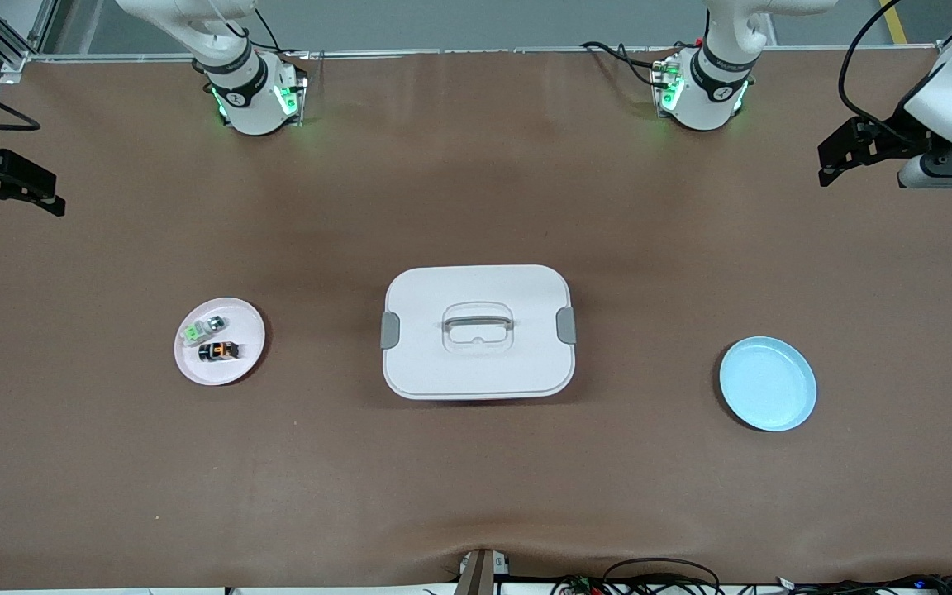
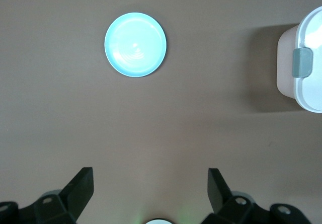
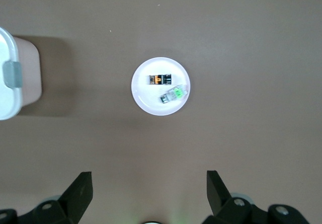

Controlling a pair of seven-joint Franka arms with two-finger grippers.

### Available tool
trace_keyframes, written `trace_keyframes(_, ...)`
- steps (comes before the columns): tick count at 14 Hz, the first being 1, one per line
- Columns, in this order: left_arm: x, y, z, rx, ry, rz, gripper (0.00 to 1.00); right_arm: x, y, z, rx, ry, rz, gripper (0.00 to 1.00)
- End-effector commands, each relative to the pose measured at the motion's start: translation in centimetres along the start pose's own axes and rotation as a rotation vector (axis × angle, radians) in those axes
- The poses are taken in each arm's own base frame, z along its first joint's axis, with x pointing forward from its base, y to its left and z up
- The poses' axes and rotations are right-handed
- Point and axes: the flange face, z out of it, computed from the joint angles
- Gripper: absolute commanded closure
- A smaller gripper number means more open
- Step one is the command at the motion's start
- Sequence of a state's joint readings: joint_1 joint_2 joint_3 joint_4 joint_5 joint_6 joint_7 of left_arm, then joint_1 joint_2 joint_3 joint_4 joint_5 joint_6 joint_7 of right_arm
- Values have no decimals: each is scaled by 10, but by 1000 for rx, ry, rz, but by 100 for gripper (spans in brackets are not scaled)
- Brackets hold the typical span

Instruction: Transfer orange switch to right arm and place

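The orange switch (image 1: 219, 351) is a tiny black block with an orange face. It lies on a small pink-white plate (image 1: 249, 326) toward the right arm's end of the table, and shows in the right wrist view (image 3: 161, 78) too. My right gripper (image 1: 21, 202) hangs open and empty above the table's edge at that end, apart from the plate; its open fingers frame bare table in the right wrist view (image 3: 149, 179). My left gripper (image 1: 827, 169) hangs open and empty above the left arm's end of the table, as the left wrist view (image 2: 150, 178) shows.
A small green-and-clear component (image 1: 203, 329) lies beside the switch on the same plate. A white lidded box (image 1: 477, 330) with grey latches stands at the table's middle. A light blue plate (image 1: 768, 383) lies bare toward the left arm's end.
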State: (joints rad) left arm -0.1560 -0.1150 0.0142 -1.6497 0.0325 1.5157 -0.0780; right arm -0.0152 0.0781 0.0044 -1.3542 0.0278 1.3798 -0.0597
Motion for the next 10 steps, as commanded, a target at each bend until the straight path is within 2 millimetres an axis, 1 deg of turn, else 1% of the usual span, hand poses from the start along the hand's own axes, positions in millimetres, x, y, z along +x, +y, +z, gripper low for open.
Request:
trace_keyframes(1, -1, 2, 1, 18, 8, 8, 0, -25, 12, 0, 71, 56, 69, 0)
trace_keyframes(2, 0, 2, 2, 18, 10, 8, 0, -29, 9, 3, 69, 70, 58, 0)
trace_keyframes(4, 1, 4, 4, 18, 19, 11, 0, -30, 7, 2, 61, 76, 53, 0)
trace_keyframes(6, 2, 4, 4, 17, 24, 11, 0, -32, 11, 1, 41, 76, 38, 0)
trace_keyframes(8, 2, 5, 4, 17, 26, 14, 0, -33, 15, -1, 13, 86, -18, 0)
trace_keyframes(10, 2, 6, 3, 13, 27, 16, 0, -37, 16, -2, 11, 87, -15, 0)
